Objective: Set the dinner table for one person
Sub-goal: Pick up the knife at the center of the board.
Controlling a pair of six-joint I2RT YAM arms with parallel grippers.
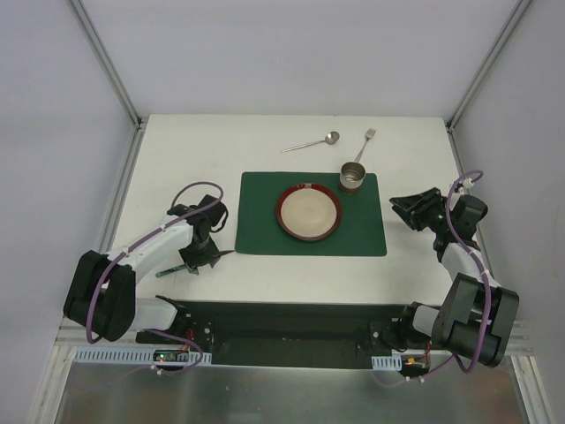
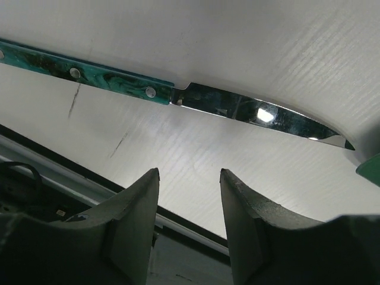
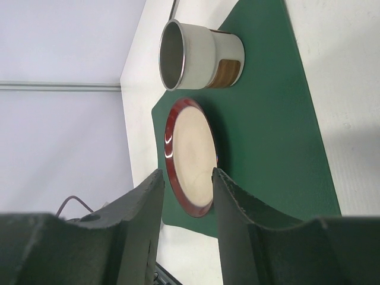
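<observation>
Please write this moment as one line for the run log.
left pincer: open, above knife on dinner table | right pincer: open, empty | plate, cup: on placemat | spoon, fork: beyond placemat

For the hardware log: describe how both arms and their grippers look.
The left arm and right arm have white links with bulky black joint housings, each with a looping purple cable. The left gripper and right gripper have dark, matte, tapering curved fingers. No markings show.
</observation>
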